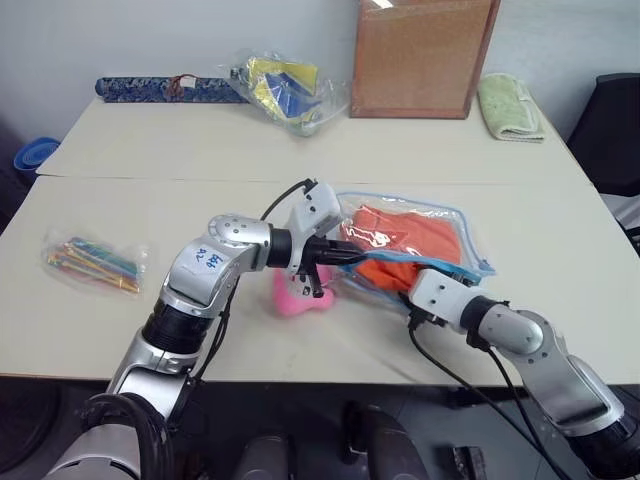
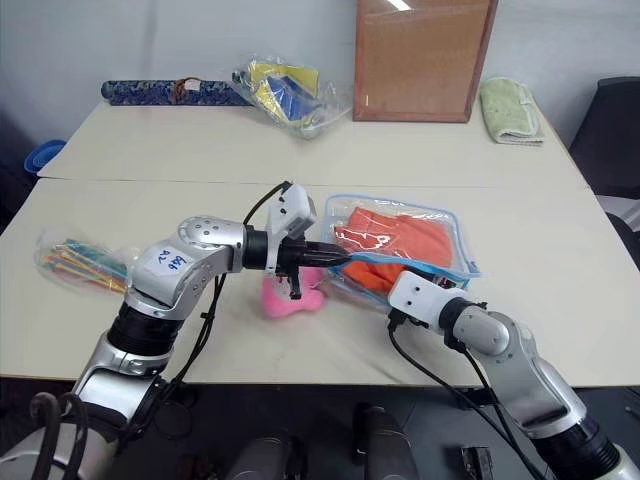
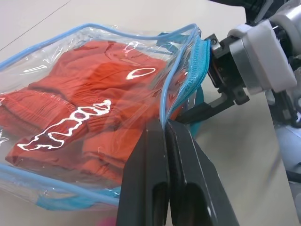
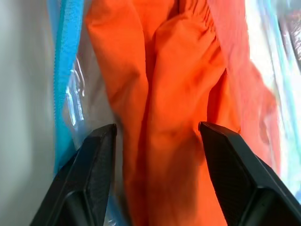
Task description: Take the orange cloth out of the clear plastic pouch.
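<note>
While unzipped, the clear plastic pouch (image 1: 452,222) holds the orange cloth (image 1: 405,240).

Transparent flat vinyl pouch with light blue zipper edging (image 1: 452,222) lying on near table, zipper mouth gaping, smooth pink toy beside its edge. Crumpled bright orange fabric cloth (image 1: 400,238) still bunched inside.
</note>
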